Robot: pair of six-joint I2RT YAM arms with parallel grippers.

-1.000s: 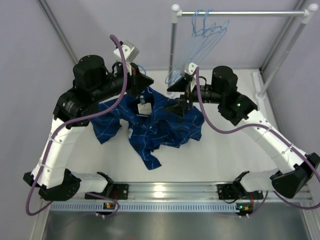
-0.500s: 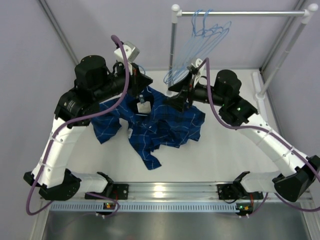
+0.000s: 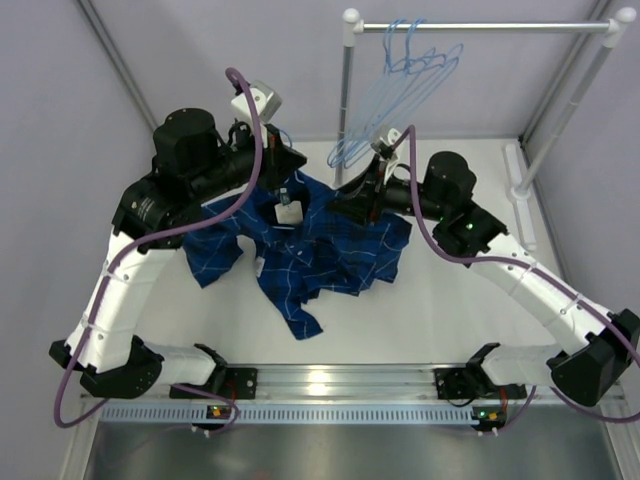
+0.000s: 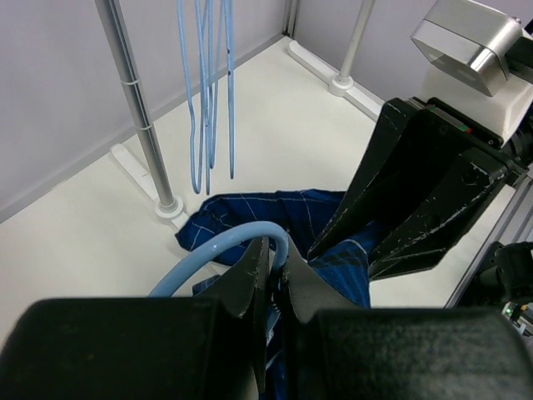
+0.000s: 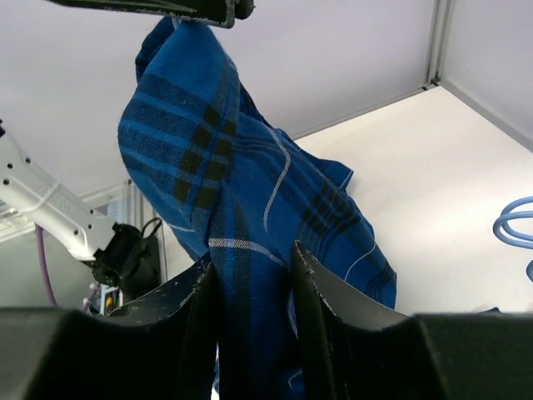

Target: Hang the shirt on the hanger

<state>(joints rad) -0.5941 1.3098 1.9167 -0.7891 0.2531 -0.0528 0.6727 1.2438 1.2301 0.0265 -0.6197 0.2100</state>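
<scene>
Pale grey wall closes the left side, close beside the left arm's elbow. Two arms reach in over one white table [image 3: 470, 300].

The left fingers [image 4: 260, 275] are pinched tight together. One pale-blue wire hanger [image 4: 215, 248] curves in between them, and a peak of cloth is drawn up to their tips.

One dark blue plaid shirt [image 3: 300, 255] sits under both arms, at the back of the table and left of centre. It is partly lifted and partly crumpled on the surface. A white label [image 3: 289, 212] shows inside the neck and a smaller white tag [image 3: 259, 266] lies lower down. The print on both is too small to read.

The right fingers [image 5: 312, 300] stand narrow, and a hanging fold of the shirt fills the gap and lies against both inner faces.

Just behind them rises the post of one rack [image 3: 346, 90]. Spare hangers [image 3: 405, 85] hang from its rail, three or four of them, though the wires overlap too much to count. Their lower ends swing near the right wrist. Bare table opens to the right and along the near edge.
</scene>
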